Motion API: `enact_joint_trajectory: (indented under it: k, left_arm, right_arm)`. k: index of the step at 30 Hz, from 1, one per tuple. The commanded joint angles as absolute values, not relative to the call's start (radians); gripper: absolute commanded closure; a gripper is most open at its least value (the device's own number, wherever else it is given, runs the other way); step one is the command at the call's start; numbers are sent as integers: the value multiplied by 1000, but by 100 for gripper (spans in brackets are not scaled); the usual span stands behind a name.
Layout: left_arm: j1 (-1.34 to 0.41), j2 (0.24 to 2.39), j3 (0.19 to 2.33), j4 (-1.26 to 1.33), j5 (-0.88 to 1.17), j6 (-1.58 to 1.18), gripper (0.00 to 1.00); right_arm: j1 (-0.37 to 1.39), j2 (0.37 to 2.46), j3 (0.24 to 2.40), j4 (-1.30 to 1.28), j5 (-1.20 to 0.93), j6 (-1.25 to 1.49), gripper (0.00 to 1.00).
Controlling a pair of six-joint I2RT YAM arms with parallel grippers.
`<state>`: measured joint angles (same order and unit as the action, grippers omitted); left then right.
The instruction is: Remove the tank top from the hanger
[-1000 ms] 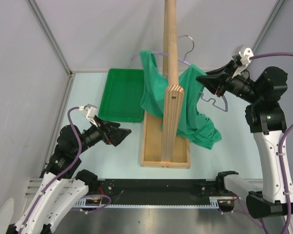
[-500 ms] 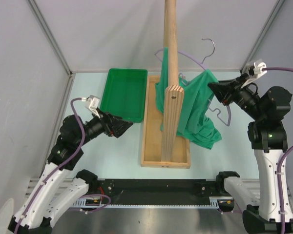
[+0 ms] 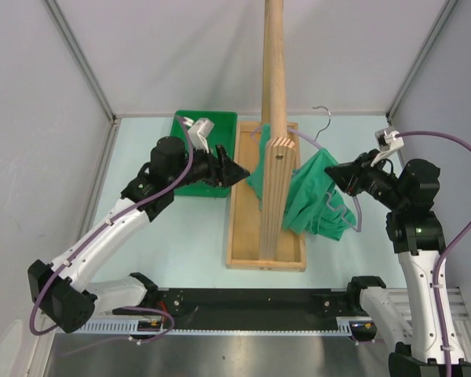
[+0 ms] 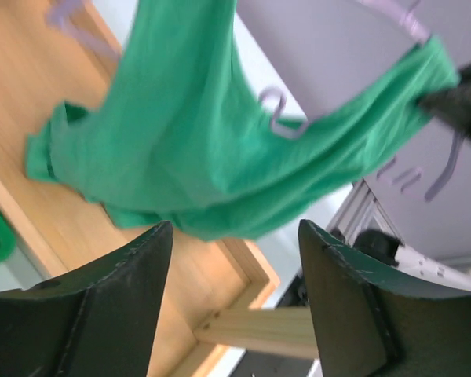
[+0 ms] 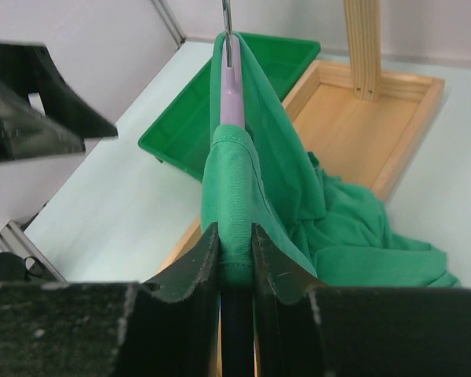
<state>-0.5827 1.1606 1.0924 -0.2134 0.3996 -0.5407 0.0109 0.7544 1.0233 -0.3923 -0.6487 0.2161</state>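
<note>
Top external view: the wooden pole stand [image 3: 273, 71] rises from a framed wooden base in mid-table. The tank top [image 3: 314, 196] hangs at about 3 o'clock of the pole. Its lower folds spill over the base's right rim toward the bare table [image 3: 180, 236] on that side. The left gripper [image 3: 243, 169] sits at 9 o'clock of the pole, just over the base's left rim, with the green tray [image 3: 217, 119] behind it at 10 o'clock. The right gripper [image 3: 331, 174] meets the cloth from 3 o'clock. Open table lies at 7 o'clock of the left gripper and between the base and the right wall. The pole itself blocks a straight path between the two grippers and hides part of the garment.

Right wrist view shows what the overhead one cannot. The right fingers are pinched narrow on a fold of cloth draped over the shoulder of the hanger [image 5: 231, 94]. The hanger's lavender neck and thin metal hook stand at 12 o'clock above the grip.

Left wrist view shows the left gripper's fingers [image 4: 118, 298] spread wide and holding nothing. The garment sags across the gap beyond them, apart from both tips. A notched lavender piece pokes out of the cloth at about 1 o'clock.
</note>
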Motion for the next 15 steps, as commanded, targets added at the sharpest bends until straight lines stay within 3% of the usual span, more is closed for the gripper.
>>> enact_joint_trajectory:
  k: [1, 9, 15]
  left_arm:
    - [-581, 1221, 1204, -80, 350, -543, 32]
    - [-604, 1331, 1267, -41, 298, -577, 27]
    - [-632, 1312, 1276, -109, 146, -517, 34]
  right_arm:
    - [8, 709, 1020, -336, -702, 242, 100]
    - [112, 739, 986, -268, -727, 295, 100]
    - [288, 781, 1015, -279, -598, 268, 100]
